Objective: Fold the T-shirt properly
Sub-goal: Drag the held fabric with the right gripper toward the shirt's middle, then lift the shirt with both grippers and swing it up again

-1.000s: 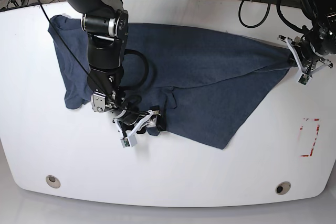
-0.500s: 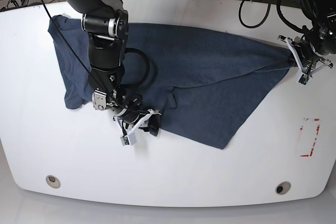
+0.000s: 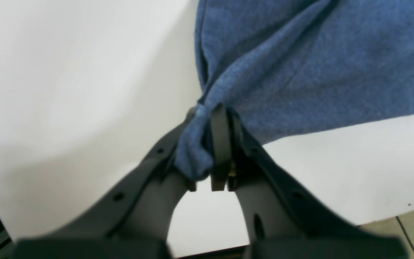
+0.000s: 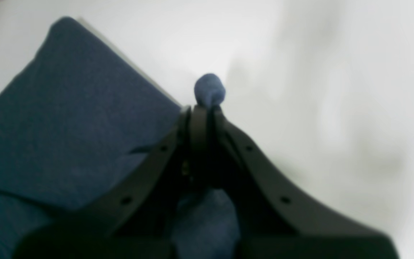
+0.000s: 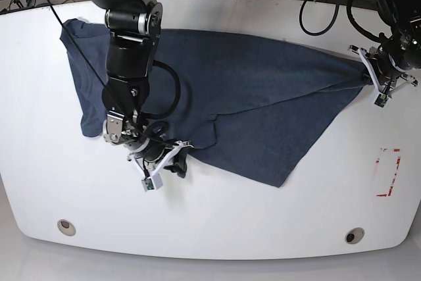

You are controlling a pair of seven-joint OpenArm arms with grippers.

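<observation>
Dark slate-blue heathered cotton T-shirt (image 5: 243, 97) spread across upper-centre of base view on white tabletop (image 5: 217, 215), long axis running upper left to right edge. Right gripper (image 5: 168, 162), lower left of centre, pinched shut on a bunched bit of near hem; blue nub poking past tips in wrist view. Left gripper (image 5: 380, 80), far right, clamped on stretched corner of shirt. Both at cloth edges, well apart. Bare table along lower frame gives room to drag/fold; far edge close.

Dark slate-blue heathered T-shirt (image 5: 250, 90); plain white table (image 5: 217, 222); black arms with white-trimmed grippers, left gripper (image 5: 380, 77), right gripper (image 5: 164, 162); red outlined marking (image 5: 388, 172) at right of the base view.
</observation>
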